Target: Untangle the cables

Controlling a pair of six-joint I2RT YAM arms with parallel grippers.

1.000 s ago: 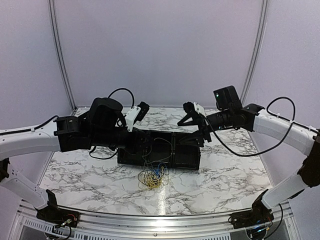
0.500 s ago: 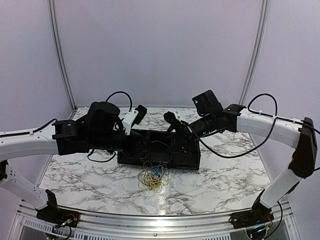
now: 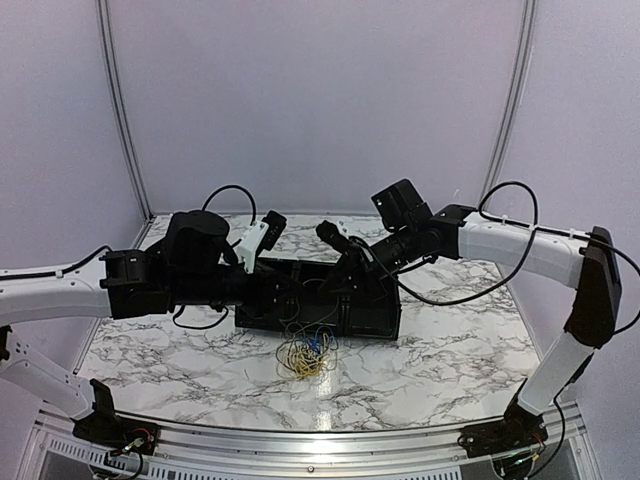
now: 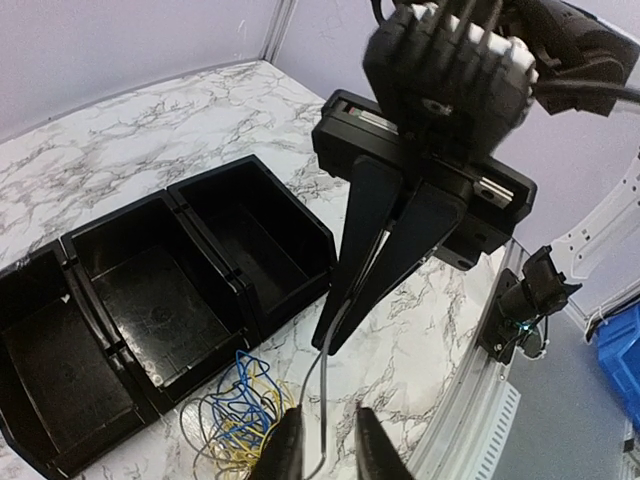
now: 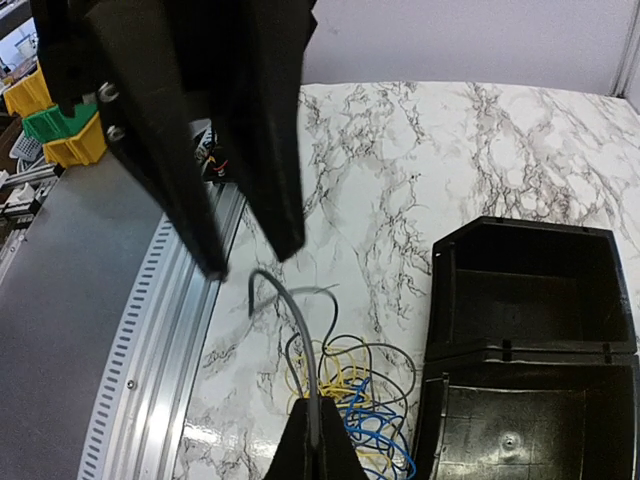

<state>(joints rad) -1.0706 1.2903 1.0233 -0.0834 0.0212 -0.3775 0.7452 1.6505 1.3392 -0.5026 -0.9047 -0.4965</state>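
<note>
From the top view I can't separate either arm's jaws from the black tray point(image 3: 372, 322) behind them. The wrist views help. My right gripper point(image 5: 312, 430) is clenched on a grey wire point(image 5: 300, 350), which runs on between the left gripper's point(image 4: 322, 455) released jaws. The cables point(image 3: 308, 352) lie tangled on the marble surface point(image 3: 450, 340), just before the tray.

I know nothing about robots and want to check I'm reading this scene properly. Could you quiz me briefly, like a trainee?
1. True or false: the yellow and blue cables lie inside the black tray.
2. Which arm's fingers pinch the grey wire? A left, B right, C neither.
3. Fill in: the left wrist view shows ___ tray compartments.
Key: 1 false; 2 B, the right fingers; 3 three.
</note>
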